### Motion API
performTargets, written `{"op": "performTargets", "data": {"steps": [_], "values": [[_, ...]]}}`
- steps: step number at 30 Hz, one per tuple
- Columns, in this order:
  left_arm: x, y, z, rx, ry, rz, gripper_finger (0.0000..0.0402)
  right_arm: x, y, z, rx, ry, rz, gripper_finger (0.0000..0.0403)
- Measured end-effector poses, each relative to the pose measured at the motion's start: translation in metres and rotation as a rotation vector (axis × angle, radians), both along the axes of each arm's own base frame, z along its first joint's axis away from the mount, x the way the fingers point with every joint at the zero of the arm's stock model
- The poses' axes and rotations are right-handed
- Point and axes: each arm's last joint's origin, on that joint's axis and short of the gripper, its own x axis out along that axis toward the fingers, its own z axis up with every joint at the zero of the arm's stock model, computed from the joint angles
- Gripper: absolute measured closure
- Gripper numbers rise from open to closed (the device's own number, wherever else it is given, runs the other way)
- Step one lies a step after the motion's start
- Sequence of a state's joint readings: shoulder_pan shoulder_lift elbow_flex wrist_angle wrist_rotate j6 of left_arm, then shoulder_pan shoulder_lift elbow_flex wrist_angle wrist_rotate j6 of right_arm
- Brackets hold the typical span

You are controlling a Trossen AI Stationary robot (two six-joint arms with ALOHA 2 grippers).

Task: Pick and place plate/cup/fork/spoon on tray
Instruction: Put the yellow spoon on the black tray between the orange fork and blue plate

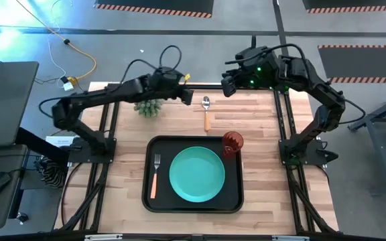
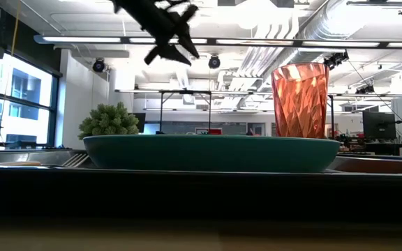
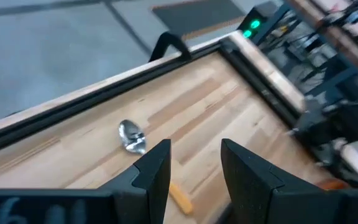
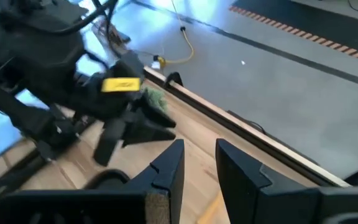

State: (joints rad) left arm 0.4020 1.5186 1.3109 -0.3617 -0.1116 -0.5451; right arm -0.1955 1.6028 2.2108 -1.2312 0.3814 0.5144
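Note:
The black tray (image 1: 158, 201) lies near the table's front edge. On it are the teal plate (image 1: 197, 175), the fork (image 1: 155, 175) along its left side, and the red cup (image 1: 232, 142), upright in its far right corner. The spoon (image 1: 206, 110) lies flat on the bare wood beyond the tray, bowl (image 3: 132, 135) toward the far edge. My left gripper (image 1: 191, 99) hovers above the table just left of the spoon's bowl. It is open (image 3: 194, 146) and nothing is between its fingers. My right gripper (image 1: 225, 86) hangs high over the far edge, open (image 4: 199, 146) and empty.
A spiky green potted plant (image 1: 149, 106) stands on the table under the left arm, left of the spoon. The other arm's gripper (image 4: 135, 127) shows close ahead in the right wrist view. Bare wood lies between the spoon and the tray.

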Motion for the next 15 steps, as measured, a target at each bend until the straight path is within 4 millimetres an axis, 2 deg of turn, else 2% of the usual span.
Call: {"op": "performTargets", "data": {"steps": [8,15], "values": [[0.028,0.026,-0.030,-0.084,0.066,0.049,0.0246,-0.005,0.001,-0.006,0.009,0.082,-0.009,0.0320],[0.050,0.034,-0.075,-0.239,0.123,0.043,0.0243,-0.005,0.001,-0.007,0.009,0.099,-0.007,0.0320]]}}
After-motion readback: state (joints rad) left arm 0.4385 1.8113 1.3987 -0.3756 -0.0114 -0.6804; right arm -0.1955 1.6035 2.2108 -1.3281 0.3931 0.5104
